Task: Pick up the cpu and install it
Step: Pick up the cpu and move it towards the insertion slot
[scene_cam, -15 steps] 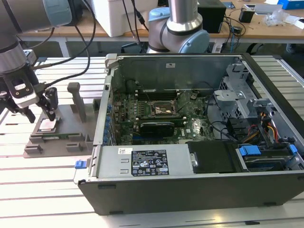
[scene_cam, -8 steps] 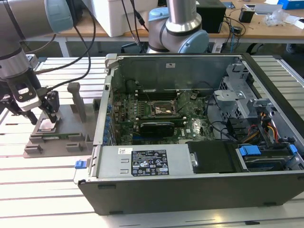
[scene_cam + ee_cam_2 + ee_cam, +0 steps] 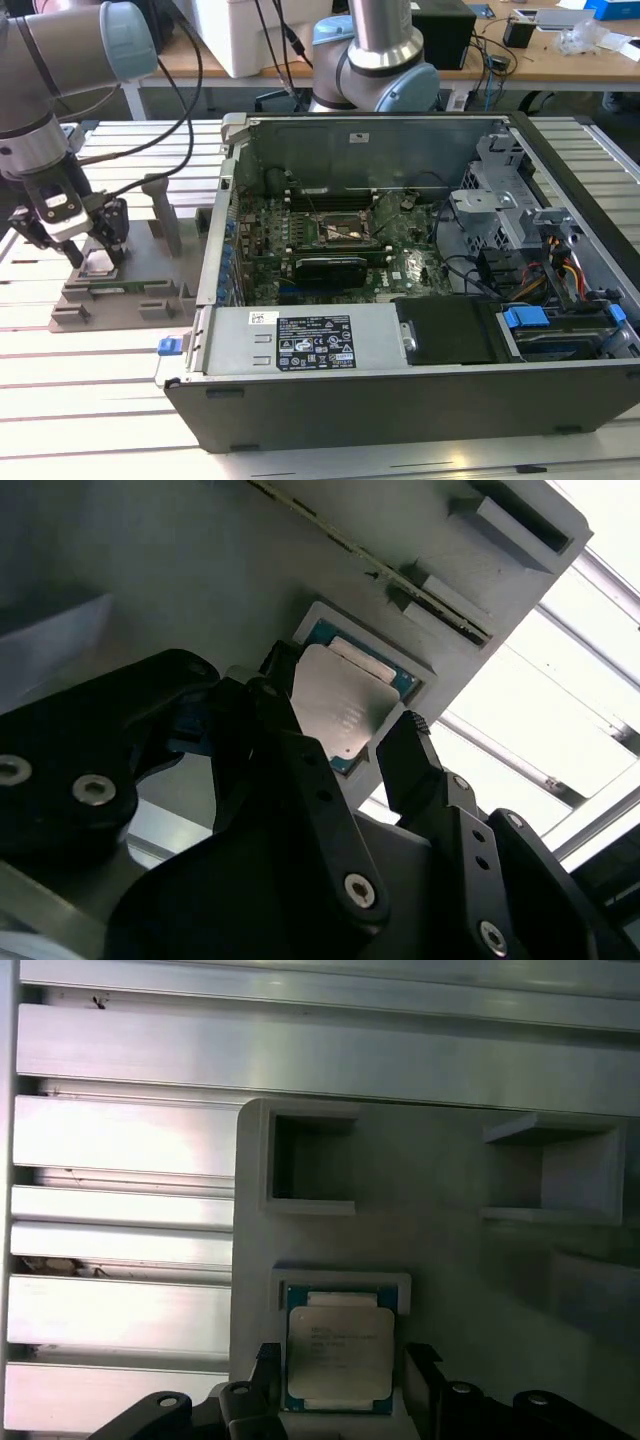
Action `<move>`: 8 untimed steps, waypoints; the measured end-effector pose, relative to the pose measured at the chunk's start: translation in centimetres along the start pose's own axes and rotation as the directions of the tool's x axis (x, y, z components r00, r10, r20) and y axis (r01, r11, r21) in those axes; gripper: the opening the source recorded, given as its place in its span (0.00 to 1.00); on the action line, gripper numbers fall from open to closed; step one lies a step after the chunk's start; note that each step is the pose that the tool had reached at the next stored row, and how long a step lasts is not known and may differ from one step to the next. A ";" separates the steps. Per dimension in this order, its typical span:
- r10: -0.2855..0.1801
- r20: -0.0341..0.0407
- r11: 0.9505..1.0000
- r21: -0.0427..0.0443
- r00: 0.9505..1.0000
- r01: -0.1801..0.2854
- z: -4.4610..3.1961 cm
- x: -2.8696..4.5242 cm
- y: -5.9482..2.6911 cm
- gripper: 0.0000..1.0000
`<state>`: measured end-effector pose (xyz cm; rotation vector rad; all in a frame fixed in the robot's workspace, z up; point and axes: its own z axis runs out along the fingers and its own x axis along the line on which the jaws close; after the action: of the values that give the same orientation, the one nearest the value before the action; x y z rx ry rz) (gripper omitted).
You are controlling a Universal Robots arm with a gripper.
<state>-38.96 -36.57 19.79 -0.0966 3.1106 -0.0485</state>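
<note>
Pincer: I see the pincer (image 3: pixel 92 258) low over the grey holder plate (image 3: pixel 145 255) at the exterior view's left. Its black fingers (image 3: pixel 300 760) are spread apart, one on each side of the cpu in both wrist views.
Cpu: the cpu (image 3: pixel 340 1355) lies flat, silvery top up, in a pale-rimmed square pocket of the holder plate. It sits between the fingertips, and I cannot tell whether they touch its edges.
Holder plate: it rests on the slatted aluminium surface (image 3: pixel 100 400). In the first wrist view a rectangular recess (image 3: pixel 312 1165) sits near the pocket.
Computer case: the open case (image 3: pixel 420 400) stands just beside the plate, toward the exterior view's right. The motherboard (image 3: pixel 400 270) inside carries the processor socket (image 3: pixel 345 232), well apart from the cpu.
Task state: cpu not yet lifted.
</note>
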 end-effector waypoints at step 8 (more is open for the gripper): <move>0.000 0.000 1.000 -0.006 1.000 0.000 0.50 0.02 0.02 0.60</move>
<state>-38.96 -36.56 19.28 -0.0962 3.1105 -0.0393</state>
